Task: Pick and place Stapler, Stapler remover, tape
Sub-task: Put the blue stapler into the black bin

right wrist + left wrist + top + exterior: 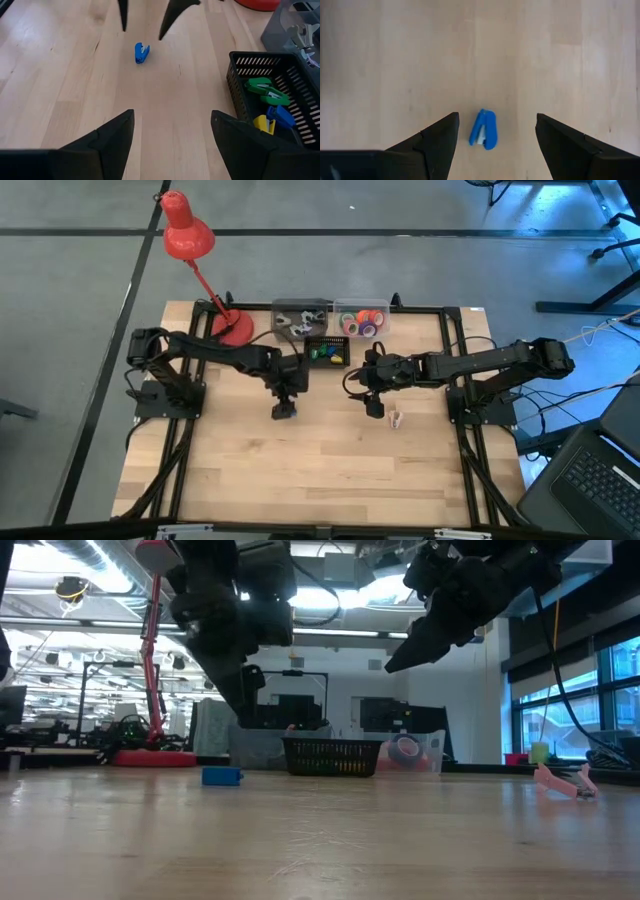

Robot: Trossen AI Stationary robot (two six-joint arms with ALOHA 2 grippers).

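A small blue stapler [483,130] lies on the wooden table near its middle; it also shows in the low view [222,776] and the right wrist view [141,52]. My left gripper [496,116] hangs open above the blue stapler, one finger to each side, clear of it [285,402]. My right gripper [172,113] stands open above bare table to the right [373,405]. A small pink stapler-like piece [396,420] lies on the table just beside it. The tape rolls [362,322] sit in a clear box at the far edge.
A black basket [235,85] holds green, yellow and blue staplers at the far middle. To its far left a clear box [300,318] holds silver claw-like pieces. A red desk lamp [232,328] stands at the far left. The table's near half [320,470] is bare wood.
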